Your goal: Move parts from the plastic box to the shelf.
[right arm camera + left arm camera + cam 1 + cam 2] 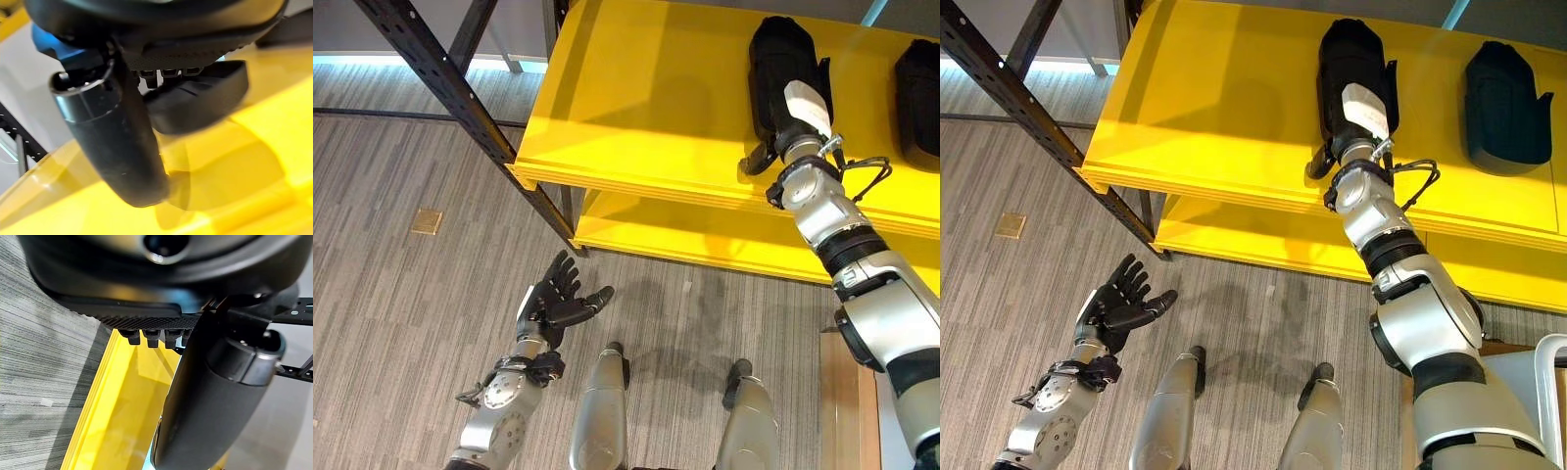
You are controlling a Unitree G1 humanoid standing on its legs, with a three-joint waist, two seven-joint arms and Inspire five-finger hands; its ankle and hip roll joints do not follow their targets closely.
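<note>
Right wrist view: thumb hanging down to the yellow shelf, fingers reaching over the black part, ends tucked against it; closed on it or merely laid on it, cannot tell. From the head: right hand stretched up onto the upper board, white cover on its back, resting on top of that part, which lies flat on the board. Second black part further right on the same board, well apart from the first, untouched. Two parts counted on the shelf, both on the upper level. Two yellow boards, upper and lower, the lower one bare where visible beneath the front edge. Dark perforated upright slanting past the left corner of the shelf. Left hand low over the grey floor, well apart from the shelf, fingers spread and straight, thumb out to the side, holding nothing. One small tan square plate set in the floor to the left.
</note>
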